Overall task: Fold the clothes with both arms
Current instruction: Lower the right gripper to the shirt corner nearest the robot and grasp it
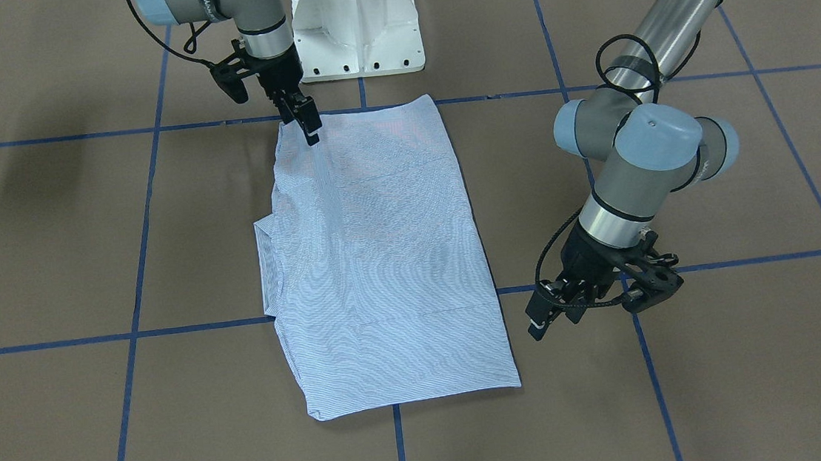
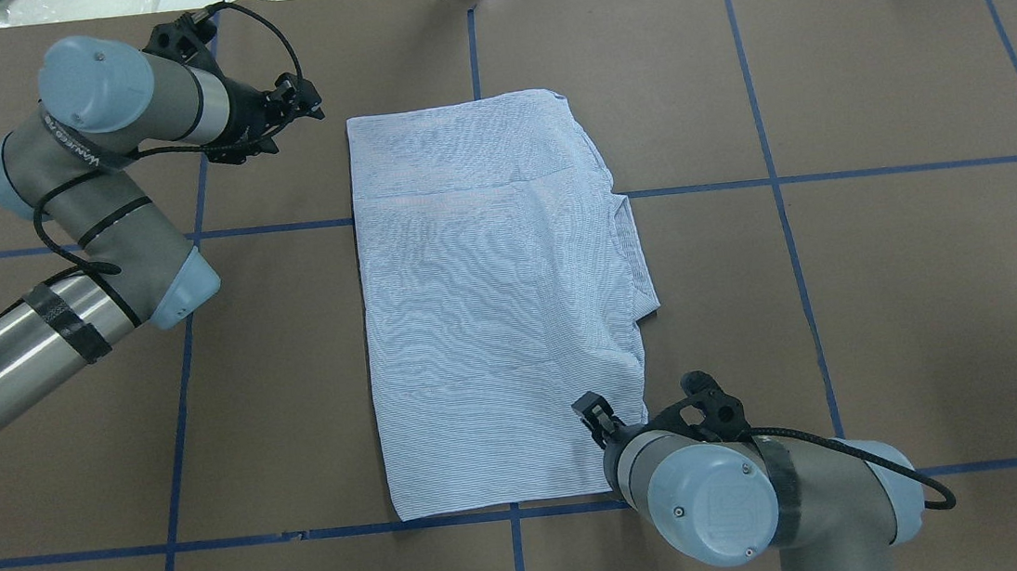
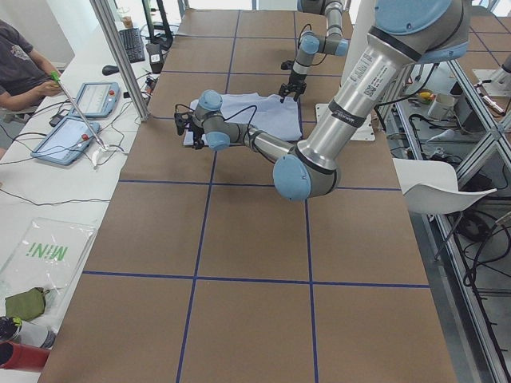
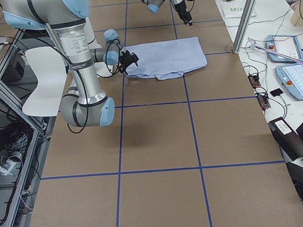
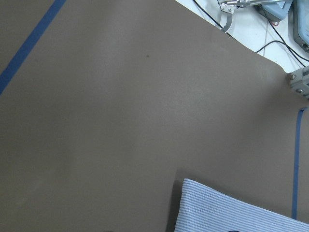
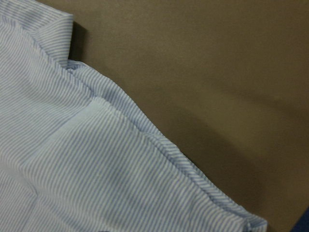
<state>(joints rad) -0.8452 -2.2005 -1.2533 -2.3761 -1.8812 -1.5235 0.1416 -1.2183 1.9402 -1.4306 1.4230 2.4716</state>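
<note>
The light blue-and-white striped shirt [image 1: 383,262] lies flat on the brown table as a folded rectangle [image 2: 492,306], with a collar or sleeve edge sticking out on the robot's right side. My left gripper [image 1: 541,319] hovers beside the shirt's far left corner [image 2: 311,109]. It looks open and holds nothing. Its wrist view shows that corner [image 5: 231,212]. My right gripper [image 1: 309,128] hangs just over the shirt's near right corner [image 2: 594,412]. It looks open and empty. Its wrist view shows the shirt's hem [image 6: 96,169].
The white pedestal base [image 1: 355,27] stands at the table's near edge behind the shirt. Blue tape lines [image 2: 778,180] grid the table. Beyond the far edge, an operators' desk holds tablets [image 3: 80,104], and a person [image 3: 16,64] sits there.
</note>
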